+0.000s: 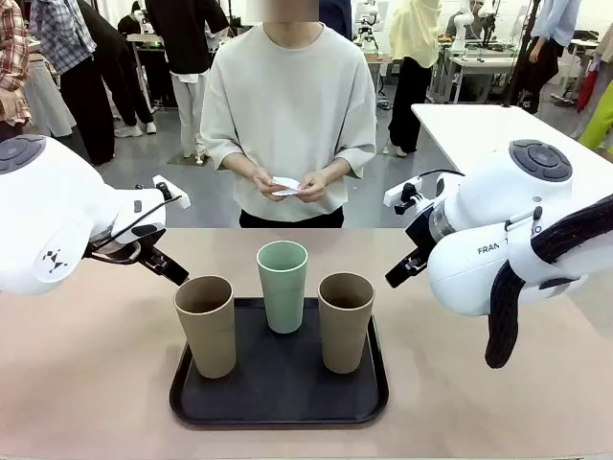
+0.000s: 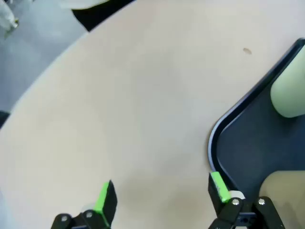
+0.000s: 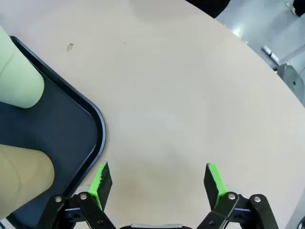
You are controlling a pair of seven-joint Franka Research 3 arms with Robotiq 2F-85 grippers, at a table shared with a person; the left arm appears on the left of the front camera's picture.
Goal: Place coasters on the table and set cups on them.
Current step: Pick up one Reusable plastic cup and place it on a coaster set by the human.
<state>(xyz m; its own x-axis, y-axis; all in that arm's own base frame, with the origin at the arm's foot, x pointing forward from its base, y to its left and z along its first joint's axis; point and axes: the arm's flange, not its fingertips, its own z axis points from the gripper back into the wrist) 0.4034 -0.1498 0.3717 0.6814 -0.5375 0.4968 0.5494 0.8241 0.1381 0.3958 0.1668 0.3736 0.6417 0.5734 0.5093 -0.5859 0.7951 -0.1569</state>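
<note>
Three cups stand upright on a black tray (image 1: 278, 395): a tan cup (image 1: 205, 324) at left, a mint green cup (image 1: 283, 285) in the middle, and a second tan cup (image 1: 346, 320) at right. Across the table (image 1: 86, 369) a person holds white coasters (image 1: 285, 185) in both hands at waist height. My left gripper (image 2: 161, 188) hovers open over bare table just left of the tray (image 2: 248, 138). My right gripper (image 3: 157, 175) hovers open over bare table right of the tray (image 3: 62, 129). Neither holds anything.
A white-topped table (image 1: 479, 125) stands behind at the right. Both white arms flank the tray, left (image 1: 57, 220) and right (image 1: 498, 240). Bare tabletop lies on either side of the tray and between it and the person.
</note>
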